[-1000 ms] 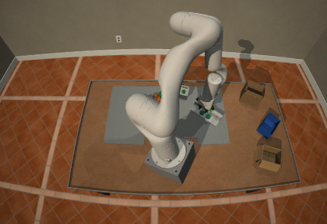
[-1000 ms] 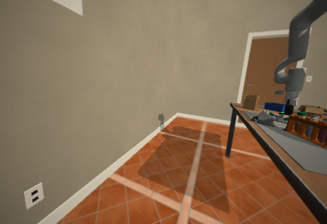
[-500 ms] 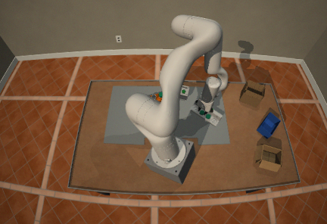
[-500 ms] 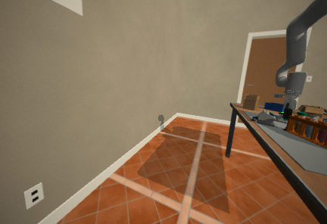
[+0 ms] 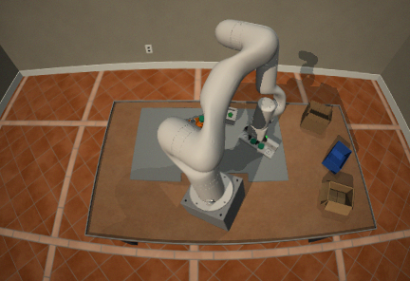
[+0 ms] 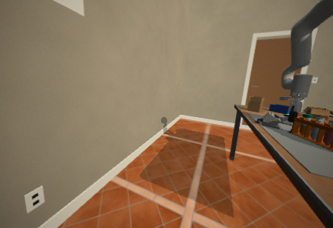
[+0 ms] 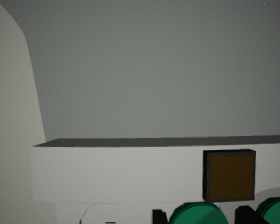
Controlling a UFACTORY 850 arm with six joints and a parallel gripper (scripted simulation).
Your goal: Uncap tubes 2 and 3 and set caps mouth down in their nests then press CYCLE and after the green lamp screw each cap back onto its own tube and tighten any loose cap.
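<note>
The cap tray (image 5: pixel 272 154) (image 7: pixel 116 175) holds two green caps. The nest 2 cap (image 7: pixel 198 216) (image 5: pixel 253 141) and the nest 3 cap (image 7: pixel 275 212) (image 5: pixel 261 146) sit in their nests. My gripper (image 7: pixel 202 218) (image 6: pixel 294 118) is open, low at the tray, with a dark fingertip on either side of the nest 2 cap and gaps between. The amber lamp (image 7: pixel 230 176) is dark. The green lamp (image 5: pixel 266 137) is lit. The orange decapping station (image 5: pixel 197 122) (image 6: pixel 304 130) stands behind the arm in the top view, with a green-capped tube at one end.
The key housing (image 5: pixel 231 119) with its green key (image 5: pixel 230 115) stands between station and tray; its blue key is hidden. Cardboard boxes (image 5: pixel 316 117) (image 5: pixel 339 197) and a blue bin (image 5: pixel 337 157) stand at the right of the table. The fingertips are partly cut off in the wrist view.
</note>
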